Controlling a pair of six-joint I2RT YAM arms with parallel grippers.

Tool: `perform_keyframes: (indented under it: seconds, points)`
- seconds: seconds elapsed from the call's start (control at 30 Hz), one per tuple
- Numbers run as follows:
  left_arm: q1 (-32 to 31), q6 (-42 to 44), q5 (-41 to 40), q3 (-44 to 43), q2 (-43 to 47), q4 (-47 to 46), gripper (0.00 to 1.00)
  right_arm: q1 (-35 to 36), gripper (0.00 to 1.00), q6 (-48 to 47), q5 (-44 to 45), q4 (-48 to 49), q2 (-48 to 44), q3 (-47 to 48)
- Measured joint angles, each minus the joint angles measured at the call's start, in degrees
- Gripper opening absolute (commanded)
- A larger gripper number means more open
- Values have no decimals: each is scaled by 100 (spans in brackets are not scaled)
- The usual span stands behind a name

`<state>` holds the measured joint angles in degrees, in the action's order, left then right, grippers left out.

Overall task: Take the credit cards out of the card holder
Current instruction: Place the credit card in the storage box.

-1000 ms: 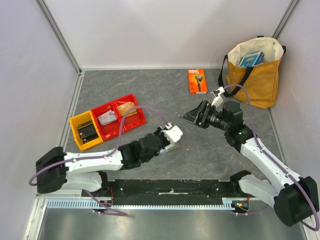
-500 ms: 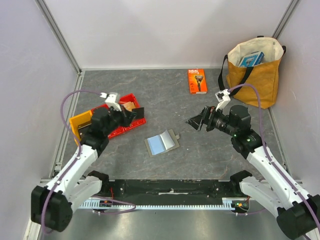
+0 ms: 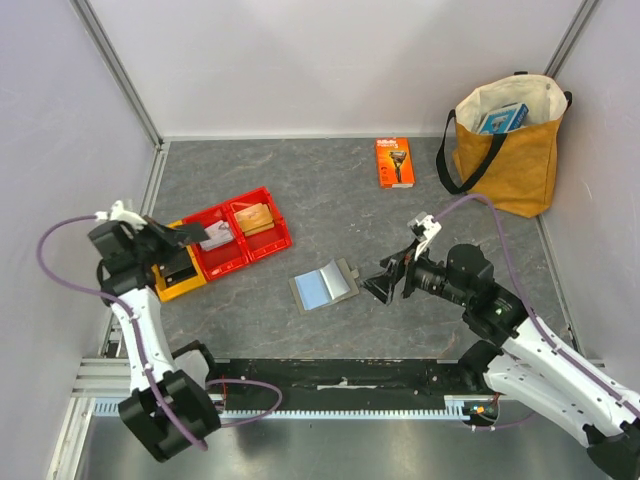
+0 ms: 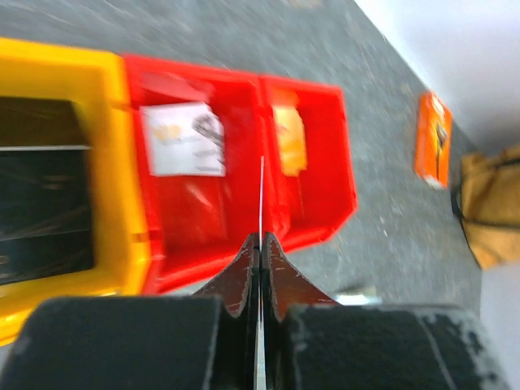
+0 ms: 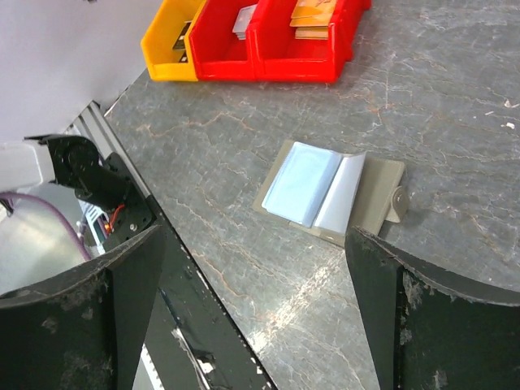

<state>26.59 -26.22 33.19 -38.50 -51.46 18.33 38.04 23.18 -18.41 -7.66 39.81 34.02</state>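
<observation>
The card holder [image 3: 325,287] lies open on the table, grey with light blue inside and its tab to the right; it also shows in the right wrist view [image 5: 325,191]. My left gripper [image 3: 188,233] hovers over the bins, shut on a thin dark card that the left wrist view [image 4: 262,195] shows edge-on between the jaws [image 4: 262,240]. A tan-orange card [image 3: 255,217] lies in the right red bin [image 4: 288,138]. My right gripper [image 3: 385,280] is open and empty just right of the card holder, with its fingers wide apart in its wrist view [image 5: 253,244].
A yellow bin [image 3: 165,262] holding a black item and two red bins [image 3: 240,252] stand at the left; the middle bin holds a white card [image 4: 183,138]. An orange razor package [image 3: 394,162] lies at the back. A tan bag [image 3: 505,150] stands at the back right.
My left arm left the card holder, swung left with the dark card over the red bins, then drew back toward the yellow bin. My right gripper moved toward the front, beside the open holder.
</observation>
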Motion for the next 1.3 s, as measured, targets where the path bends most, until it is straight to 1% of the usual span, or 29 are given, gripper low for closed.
perform_keyframes:
  seconds: [0.1, 0.17, 0.27, 0.43, 0.6, 0.67, 0.87, 0.97, 1.0, 1.13, 1.2, 1.27, 1.3]
  points:
    - [671, 262, -162, -448, -13, 496, 2, 400, 98, -179, 299, -63, -188, -42]
    - [844, 435, -319, -645, -42, 708, 2, 693, 98, -278, 520, -111, -310, -70]
    - [968, 638, -452, -717, -127, 927, 2, 979, 98, -354, 693, -138, -424, -94]
    - [1034, 968, -887, -752, -570, 1228, 2, 1320, 98, -466, 949, -164, -619, -184]
    - [1130, 1097, -1198, -754, -802, 1283, 2, 1399, 98, -509, 1102, -203, -688, -225]
    - [1152, 1132, -1207, -767, -955, 1257, 2, 1401, 98, -527, 1130, -221, -686, -227]
    - [1169, 1204, -896, -769, -1847, 962, 2, 1425, 98, -577, 1178, -234, -627, -227]
    - [1172, 1220, -750, -769, -2044, 824, 3, 1425, 98, -601, 1187, -240, -535, -227]
    - [1172, 1222, -713, -776, -2103, 780, 9, 1425, 98, -612, 1187, -249, -511, -227]
    - [1176, 1257, -710, -879, -2380, 721, 44, 1425, 98, -640, 1226, -306, -380, -227]
    - [1187, 1268, -750, -922, -2461, 717, 56, 1425, 98, -660, 1257, -350, -343, -227]
    - [1193, 1263, -844, -957, -2470, 732, 62, 1425, 98, -678, 1322, -396, -308, -227]
    - [1193, 1266, -896, -973, -2465, 730, 70, 1425, 98, -682, 1355, -411, -295, -227]
